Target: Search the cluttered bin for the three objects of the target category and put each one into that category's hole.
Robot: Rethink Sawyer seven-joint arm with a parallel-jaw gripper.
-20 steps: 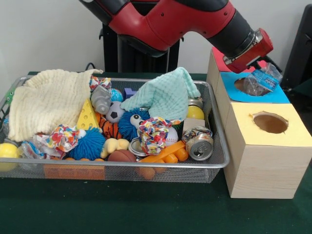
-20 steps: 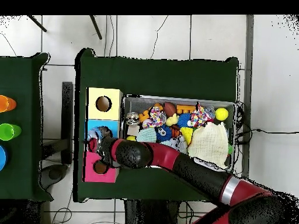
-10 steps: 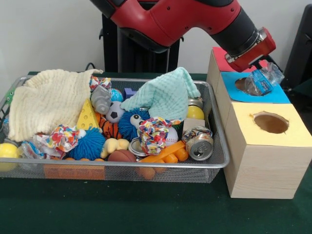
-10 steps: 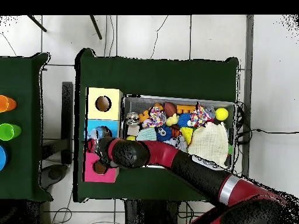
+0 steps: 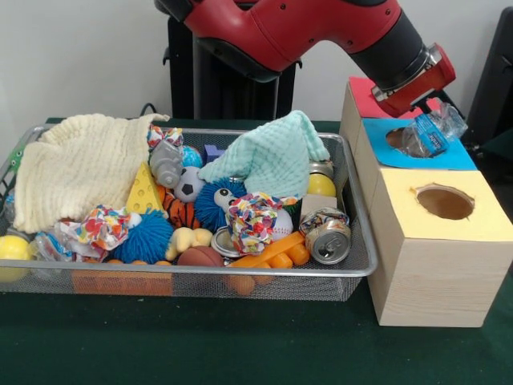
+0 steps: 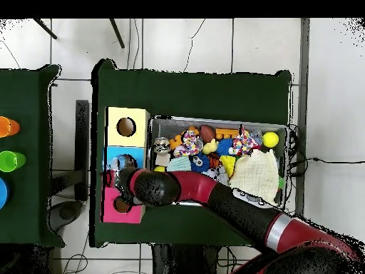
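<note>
You see one crushed clear plastic bottle with a blue label over the hole in the blue-topped box, just below the red gripper; can't tell if its grip is closed. Three boxes: pink, blue, yellow. In the wire mesh bin: one crushed silver can, two cloths, two blue spiky balls.

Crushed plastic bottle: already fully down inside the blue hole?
No. In the front view the crushed plastic bottle is at the blue box, over its hole's edge, most of it still above the surface.
</note>
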